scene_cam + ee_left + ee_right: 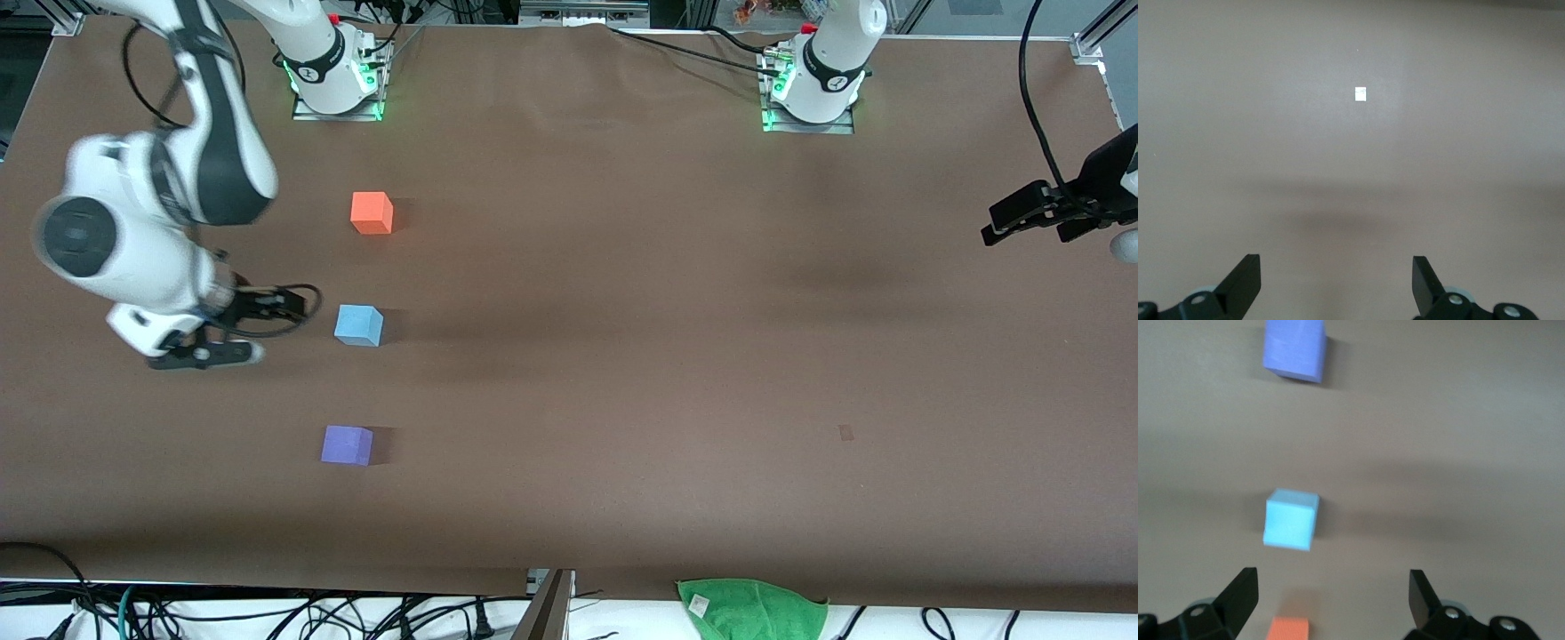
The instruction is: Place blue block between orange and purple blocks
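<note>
Purple block [347, 444] sits nearest the front camera on the table [622, 311]; blue block [359, 325] lies between it and the orange block [372, 212]. Right hand [233, 331], released, hangs beside the blue block. Left hand [1022, 218] waits, released.

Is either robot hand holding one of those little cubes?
No. The right gripper and left gripper are both open and empty; the blue block sits free.

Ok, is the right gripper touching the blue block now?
Apart. The front view shows bare table between the open right gripper and the blue block.
</note>
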Available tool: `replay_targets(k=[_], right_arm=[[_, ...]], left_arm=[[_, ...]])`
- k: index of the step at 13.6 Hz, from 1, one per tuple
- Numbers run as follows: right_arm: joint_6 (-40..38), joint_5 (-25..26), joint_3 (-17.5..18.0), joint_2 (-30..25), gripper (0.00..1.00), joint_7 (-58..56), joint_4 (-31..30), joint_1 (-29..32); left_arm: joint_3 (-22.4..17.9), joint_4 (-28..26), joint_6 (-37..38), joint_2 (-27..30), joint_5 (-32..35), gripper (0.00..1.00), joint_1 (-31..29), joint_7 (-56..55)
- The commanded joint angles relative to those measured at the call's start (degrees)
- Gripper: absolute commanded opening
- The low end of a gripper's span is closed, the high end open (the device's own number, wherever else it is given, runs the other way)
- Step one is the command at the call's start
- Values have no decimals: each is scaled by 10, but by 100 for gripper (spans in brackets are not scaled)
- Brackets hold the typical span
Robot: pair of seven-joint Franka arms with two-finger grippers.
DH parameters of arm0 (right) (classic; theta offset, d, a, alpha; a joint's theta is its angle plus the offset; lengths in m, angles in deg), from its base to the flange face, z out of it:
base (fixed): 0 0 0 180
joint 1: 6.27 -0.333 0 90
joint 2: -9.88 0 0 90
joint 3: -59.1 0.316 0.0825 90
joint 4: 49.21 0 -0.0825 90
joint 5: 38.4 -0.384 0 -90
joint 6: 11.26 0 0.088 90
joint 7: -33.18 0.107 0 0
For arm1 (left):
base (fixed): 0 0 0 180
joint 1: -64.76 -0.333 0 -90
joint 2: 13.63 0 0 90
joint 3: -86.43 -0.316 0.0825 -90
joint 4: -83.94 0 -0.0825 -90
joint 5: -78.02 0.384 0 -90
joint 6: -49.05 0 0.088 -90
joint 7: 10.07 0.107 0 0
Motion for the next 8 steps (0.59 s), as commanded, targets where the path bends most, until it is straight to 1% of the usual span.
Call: replay_targets(k=[1,3,6,8], right_arm=[[-131,-2,-22,7,100,-25,106,-3],[-186,0,-26,0,100,-29,144,-3],[-243,-1,-26,-28,100,-16,151,-3],[-253,1,-24,-43,100,-17,149,-3]], left_arm=[[0,13,12,-4,11,100,2,9],[0,13,12,-4,11,100,2,9],[0,13,12,-4,11,100,2,9],[0,13,15,-4,11,100,2,9]])
